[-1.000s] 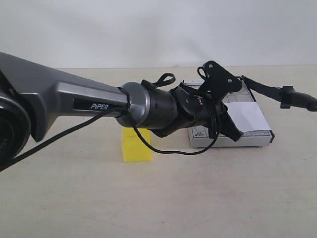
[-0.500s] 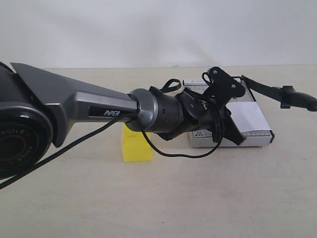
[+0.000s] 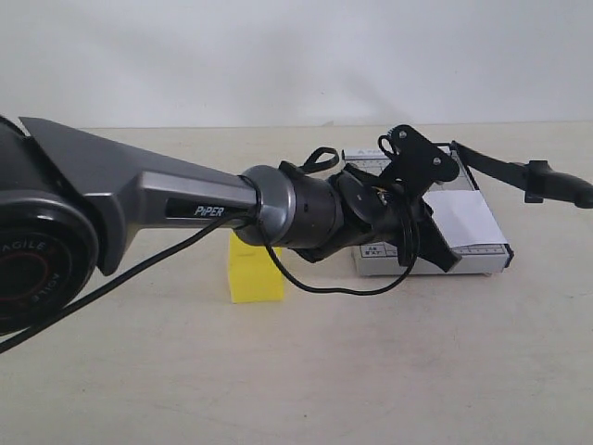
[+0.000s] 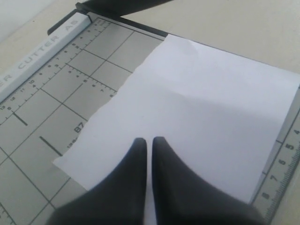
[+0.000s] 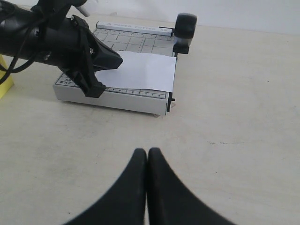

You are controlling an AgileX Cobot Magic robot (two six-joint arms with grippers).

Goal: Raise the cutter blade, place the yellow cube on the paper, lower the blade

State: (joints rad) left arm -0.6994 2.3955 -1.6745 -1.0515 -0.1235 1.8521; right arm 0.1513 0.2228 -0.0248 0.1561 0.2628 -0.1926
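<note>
White paper [image 4: 206, 117] lies just beneath the left arm's tightly closed, empty jaws.

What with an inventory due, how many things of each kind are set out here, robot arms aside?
Paper trimmer: 1
White paper sheet: 1
Yellow cube: 1
Total: 3
</note>
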